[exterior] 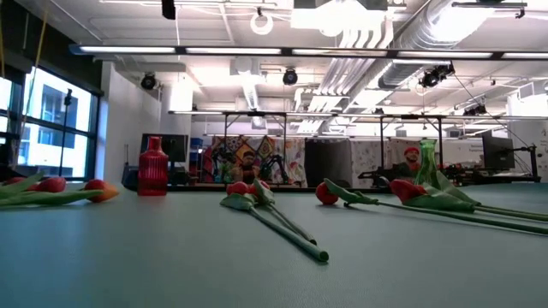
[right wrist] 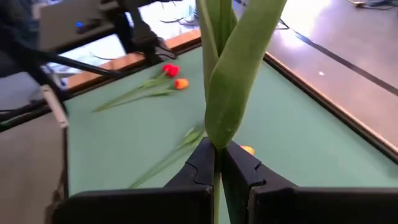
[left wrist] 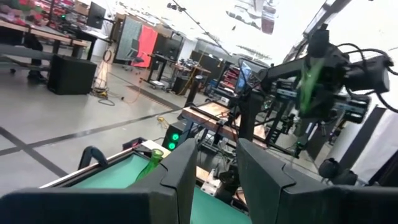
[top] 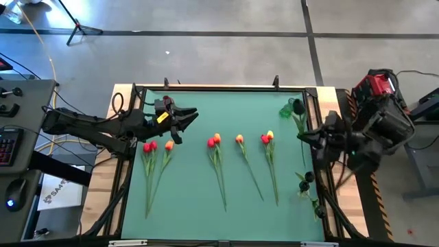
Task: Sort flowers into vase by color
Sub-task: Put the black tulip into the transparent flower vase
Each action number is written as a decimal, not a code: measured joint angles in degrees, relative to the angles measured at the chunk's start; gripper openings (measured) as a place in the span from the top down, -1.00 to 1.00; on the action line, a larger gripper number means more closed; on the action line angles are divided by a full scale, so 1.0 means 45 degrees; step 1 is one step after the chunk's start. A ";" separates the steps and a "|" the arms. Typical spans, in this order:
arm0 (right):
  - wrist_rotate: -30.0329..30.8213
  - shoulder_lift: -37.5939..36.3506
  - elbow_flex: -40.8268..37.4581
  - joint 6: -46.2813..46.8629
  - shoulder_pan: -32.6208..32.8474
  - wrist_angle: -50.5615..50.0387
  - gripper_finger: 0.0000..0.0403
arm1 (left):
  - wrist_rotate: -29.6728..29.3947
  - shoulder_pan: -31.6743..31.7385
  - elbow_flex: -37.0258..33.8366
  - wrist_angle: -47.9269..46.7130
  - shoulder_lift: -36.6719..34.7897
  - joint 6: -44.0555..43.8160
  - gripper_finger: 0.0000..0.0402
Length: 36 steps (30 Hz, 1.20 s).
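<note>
Several tulips lie on the green table with heads toward the far edge: two red and one orange (top: 152,146), a red-orange pair (top: 214,141), one orange (top: 239,139), a red-yellow pair (top: 267,138). A red vase (exterior: 152,167) and a green vase (top: 287,110) stand near the far edge. My right gripper (top: 306,137) is at the table's right side, shut on a leafy green stem (right wrist: 219,74); its head is dark. My left gripper (top: 184,119) hovers open over the far left, above the left tulips. My right gripper pinches the tulip's thin stem (right wrist: 216,163) between its two fingers, just below where the broad leaves (right wrist: 239,68) fold around it. The stem runs on past the fingertips, away from the wrist, and the flower is lifted clear of the table.
Dark frame rails run along the table's edges (top: 219,89). More green leaf and dark shapes (top: 310,189) lie by the right edge, under the right arm. Bare green mat (top: 199,219) stretches along the near side. A keyboard and equipment (top: 14,137) sit left of the table.
</note>
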 joint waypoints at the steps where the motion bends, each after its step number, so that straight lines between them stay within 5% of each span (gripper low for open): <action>1: 0.0078 -0.0050 -0.0183 0.0099 0.0278 0.0004 1.00 | -0.0032 0.0000 0.0000 -0.0019 0.0004 -0.0001 0.49; 21: 0.1901 -0.0110 -0.3969 0.4421 0.5434 0.0699 1.00 | -0.0367 -0.0005 0.0000 -0.0005 0.0005 -0.0326 0.49; 36: 0.3148 -0.0110 -0.5887 0.5169 0.6548 0.1154 1.00 | -0.0372 -0.0005 0.0000 0.0012 0.0005 -0.1325 0.49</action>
